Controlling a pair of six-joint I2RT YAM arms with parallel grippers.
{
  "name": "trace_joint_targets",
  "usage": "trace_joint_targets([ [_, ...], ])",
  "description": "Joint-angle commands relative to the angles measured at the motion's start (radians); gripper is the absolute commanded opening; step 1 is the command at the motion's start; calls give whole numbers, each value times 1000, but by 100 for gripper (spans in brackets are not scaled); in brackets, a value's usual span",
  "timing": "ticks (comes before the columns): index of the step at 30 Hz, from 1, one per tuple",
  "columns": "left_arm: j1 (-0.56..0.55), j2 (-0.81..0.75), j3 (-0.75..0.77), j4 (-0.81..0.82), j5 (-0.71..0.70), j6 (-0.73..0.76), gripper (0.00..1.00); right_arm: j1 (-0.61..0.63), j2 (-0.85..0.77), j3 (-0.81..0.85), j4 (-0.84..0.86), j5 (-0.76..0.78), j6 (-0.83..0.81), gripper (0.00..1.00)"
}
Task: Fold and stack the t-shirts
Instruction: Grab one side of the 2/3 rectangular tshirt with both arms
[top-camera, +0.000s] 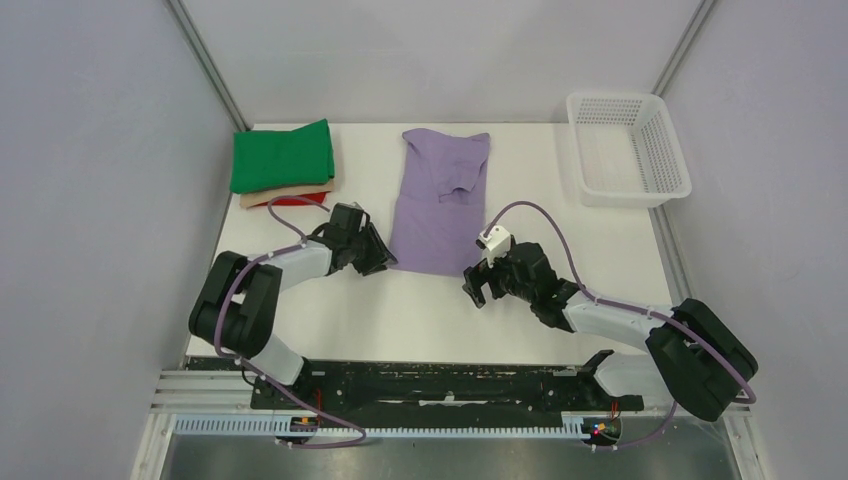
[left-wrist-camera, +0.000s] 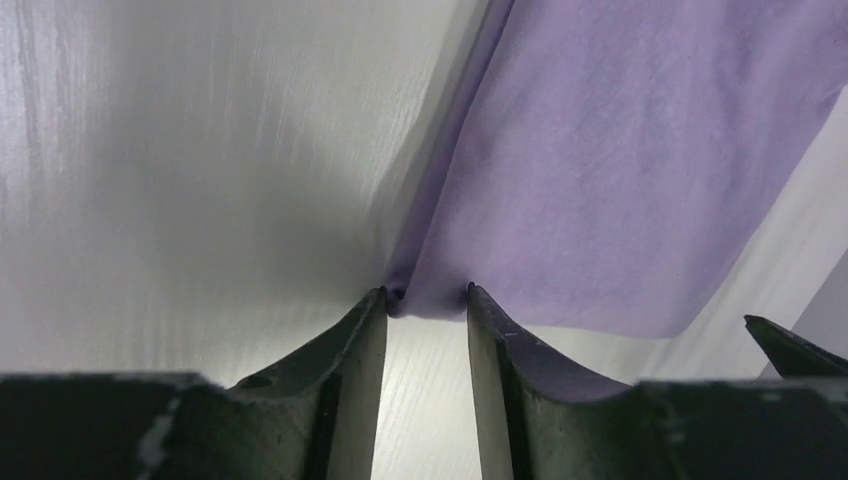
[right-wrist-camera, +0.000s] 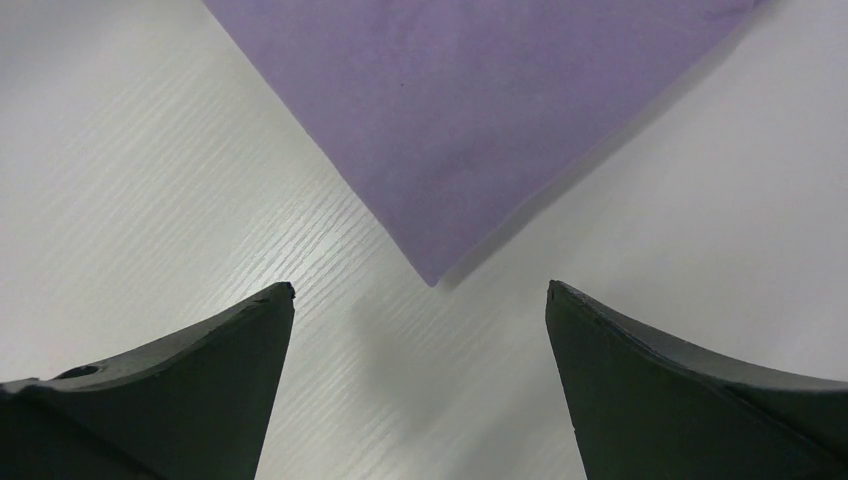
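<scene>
The lavender t-shirt (top-camera: 440, 200) lies flat on the white table (top-camera: 400, 310), folded into a long narrow strip with its neck at the far end and its hem at the near end, between the two pincers. The left pincer (top-camera: 378, 258) is low at the hem's left corner. In its wrist view the fingertips (left-wrist-camera: 378, 300) are drawn close together on a small bunch of that corner, and the cloth (left-wrist-camera: 600, 170) spreads away ahead of the tips and to their right. The right pincer (top-camera: 478, 285) hovers just short of the hem's other corner with its fingers spread wide. In its wrist view the pointed corner of the shirt (right-wrist-camera: 480, 110) sits ahead of the gap, about midway between the two tips, touching neither. Well beyond the left pincer, at the table's far left corner, a folded green tee (top-camera: 282, 155) tops a stack with a beige one (top-camera: 285, 193) and a red one (top-camera: 300, 201) beneath. Far beyond the right pincer stands a white mesh basket (top-camera: 628, 98).
</scene>
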Motion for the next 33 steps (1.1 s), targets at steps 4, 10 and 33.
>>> trace_joint_targets([
  [4,-7,107,18,-36,-22,-9,17,1,7,35,-1,40,-31,98],
  [10,-7,87,13,-52,-28,-5,2,46,59,84,-50,112,-101,93],
  [33,-7,56,50,-151,-80,28,2,159,344,329,-265,211,-338,57],
])
